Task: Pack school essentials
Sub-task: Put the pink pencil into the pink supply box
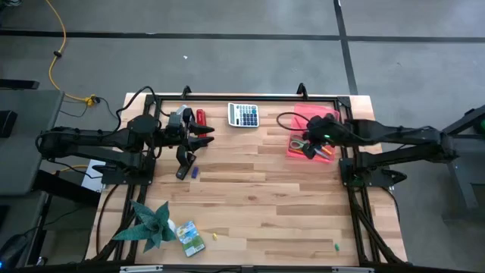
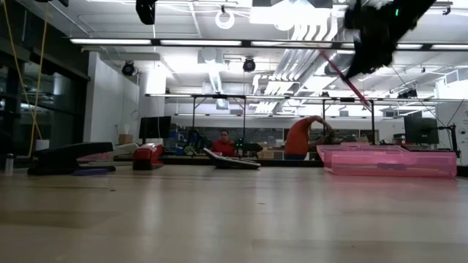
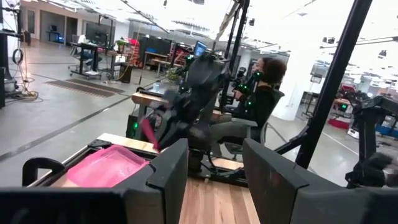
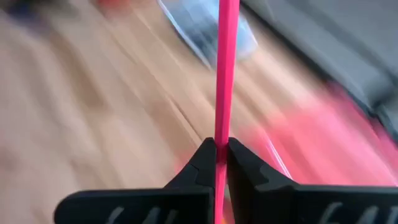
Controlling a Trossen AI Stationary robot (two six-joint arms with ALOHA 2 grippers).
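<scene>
My right gripper (image 1: pixel 310 149) hovers over the pink tray (image 1: pixel 327 119) at the table's far right, shut on a thin pink stick (image 4: pixel 226 68). In the low view the stick (image 2: pixel 345 77) slants below the gripper (image 2: pixel 380 33), clear of the tray (image 2: pixel 391 162). Some small pieces, one orange (image 1: pixel 326 152), lie in the tray. My left gripper (image 1: pixel 203 136) is open and raised near the red stapler (image 1: pixel 201 117), touching nothing. A tiny blue eraser (image 1: pixel 195 173), a green-yellow crayon box (image 1: pixel 190 237) and a yellow stick (image 1: pixel 214 236) lie flat on the table. My right gripper pinches the pink stick between its two fingertips (image 4: pixel 202 163), near its middle (image 4: pixel 221 146). The fingers lie roughly across the stick, which runs out on both sides of the tips. The stick is lifted clear and slants above the tray.
A grey-white calculator (image 1: pixel 243 115) lies at the far edge, a black stapler (image 1: pixel 184 163) near my left gripper, and a green plant (image 1: pixel 150 224) at the near left corner. A small green piece (image 1: pixel 336 246) lies near right. The middle of the table is bare wood. People sit beyond the table.
</scene>
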